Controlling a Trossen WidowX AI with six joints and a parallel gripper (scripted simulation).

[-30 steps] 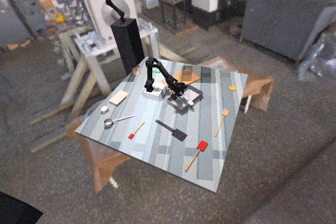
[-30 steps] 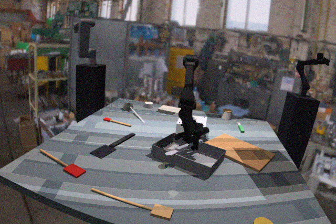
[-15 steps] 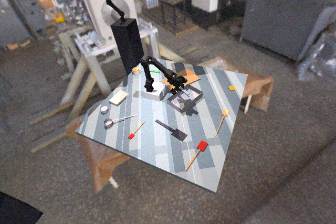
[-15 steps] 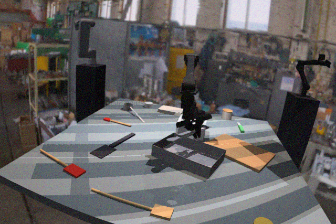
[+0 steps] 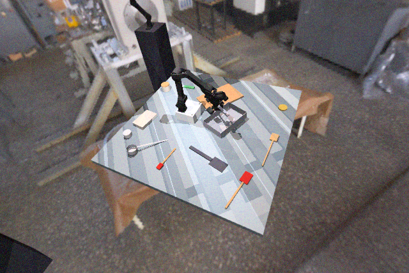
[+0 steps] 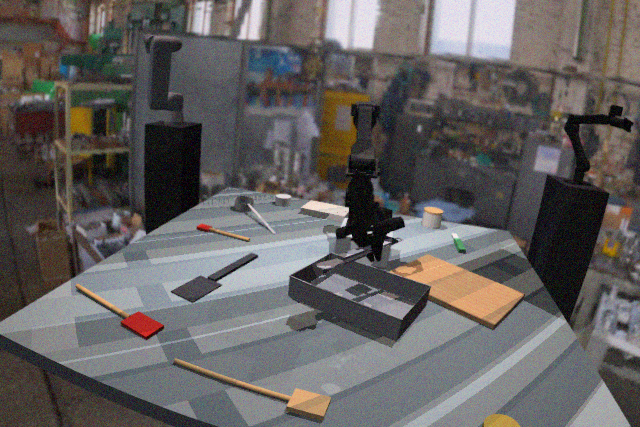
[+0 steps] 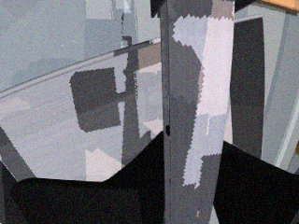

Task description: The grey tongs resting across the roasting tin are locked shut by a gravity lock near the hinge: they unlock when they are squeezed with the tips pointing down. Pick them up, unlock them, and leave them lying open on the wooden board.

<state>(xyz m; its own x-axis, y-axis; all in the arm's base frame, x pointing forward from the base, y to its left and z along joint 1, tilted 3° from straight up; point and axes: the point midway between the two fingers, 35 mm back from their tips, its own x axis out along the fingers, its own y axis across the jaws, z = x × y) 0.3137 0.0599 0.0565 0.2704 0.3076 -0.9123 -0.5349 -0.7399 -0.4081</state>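
The grey tongs (image 7: pixel 193 88) (image 6: pixel 343 258) run lengthwise between my fingers, over the back edge of the dark grey roasting tin (image 5: pixel 219 130) (image 6: pixel 351 308) (image 7: pixel 44 125). My gripper (image 5: pixel 216 107) (image 6: pixel 374 250) (image 7: pixel 182 137) is shut on the tongs partway along them. Its arm reaches down from the white base block (image 5: pixel 190 112). The tongs' arms lie together, closed. The wooden board (image 5: pixel 227 91) (image 6: pixel 465 290) lies flat on the table just behind the tin, with nothing on it. I cannot tell whether the tongs still touch the tin's rim.
Around the tin lie a dark grey spatula (image 5: pixel 211 160) (image 6: pixel 206 280), two red spatulas (image 5: pixel 242 182) (image 5: pixel 163 160), a wooden spatula (image 5: pixel 270 146) (image 6: pixel 289 396), a metal scoop (image 5: pixel 135 148), a pale block (image 5: pixel 144 118), a green marker (image 6: pixel 458 242) and a yellow disc (image 5: pixel 282 107). Black pillars (image 5: pixel 154 55) (image 6: pixel 566 241) stand at the table's edges.
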